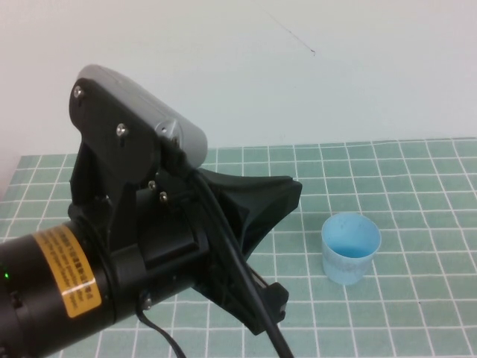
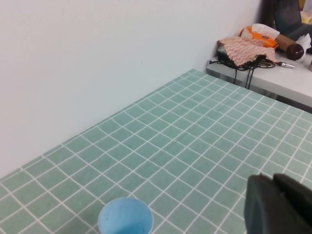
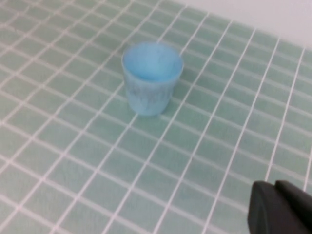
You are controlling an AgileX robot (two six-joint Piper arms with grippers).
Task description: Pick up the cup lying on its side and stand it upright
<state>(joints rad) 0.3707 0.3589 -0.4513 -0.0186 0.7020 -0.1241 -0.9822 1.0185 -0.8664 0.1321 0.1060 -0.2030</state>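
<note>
The cup (image 1: 350, 256) stood upright on the green tiled surface (image 1: 417, 186), on the robot's right side of it, with its long axis vertical, its open mouth pointing up and its narrower base down on the tiles. The left hand (image 1: 279, 195) was raised above the surface just left of the cup and not touching it, and its fingers were together. The right hand (image 3: 278, 208) showed 2 dark fingertips pressed together, near the cup but apart from it.
</note>
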